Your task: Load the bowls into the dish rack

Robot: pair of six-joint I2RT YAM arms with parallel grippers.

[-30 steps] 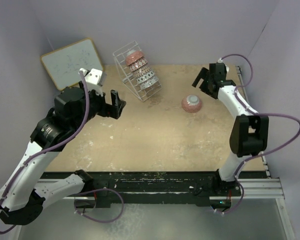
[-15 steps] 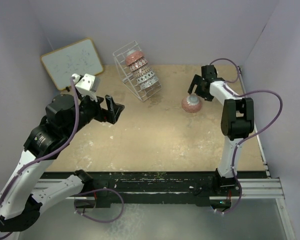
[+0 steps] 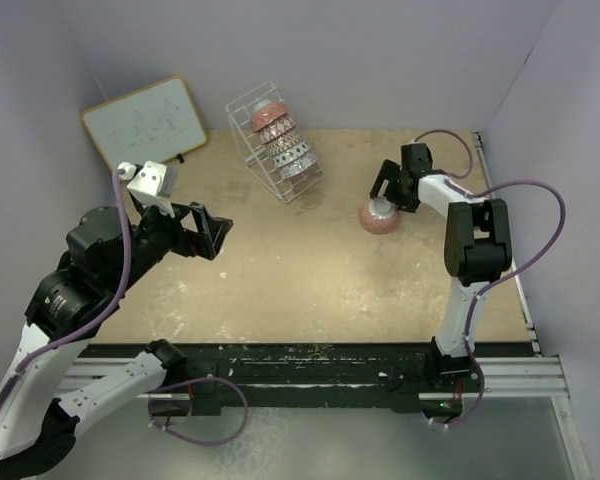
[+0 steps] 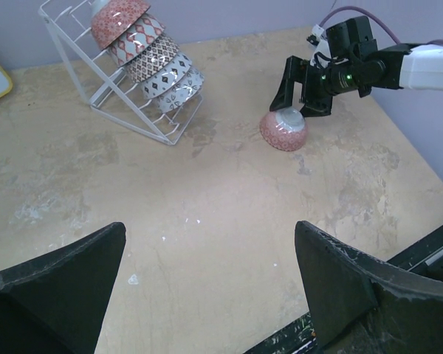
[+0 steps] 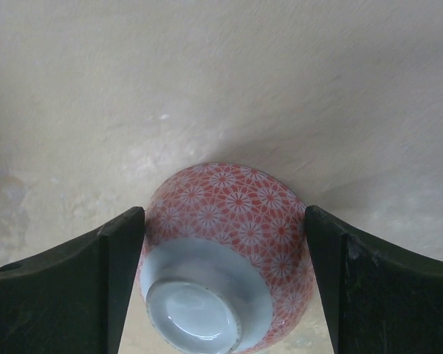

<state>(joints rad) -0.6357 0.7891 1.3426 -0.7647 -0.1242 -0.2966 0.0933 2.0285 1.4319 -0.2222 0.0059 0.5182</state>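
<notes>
My right fingers [image 5: 66, 280] stood wide open either side of the upturned red-patterned bowl [image 5: 225, 221] on the tabletop [image 3: 310, 270], gripping nothing. Closing, then carrying it to the dish rack [image 3: 245, 140], seemed next. My left fingers [image 4: 59, 273] gaped empty.

Robotics lab bench, plain lilac walls [image 3: 380, 60], scuffed table [image 3: 310, 260], mounting rail [image 3: 520, 375]

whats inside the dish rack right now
Five patterned bowls nested in a slanted row in the dish rack. Each covers most of the next, so their insides cannot be seen.
</notes>
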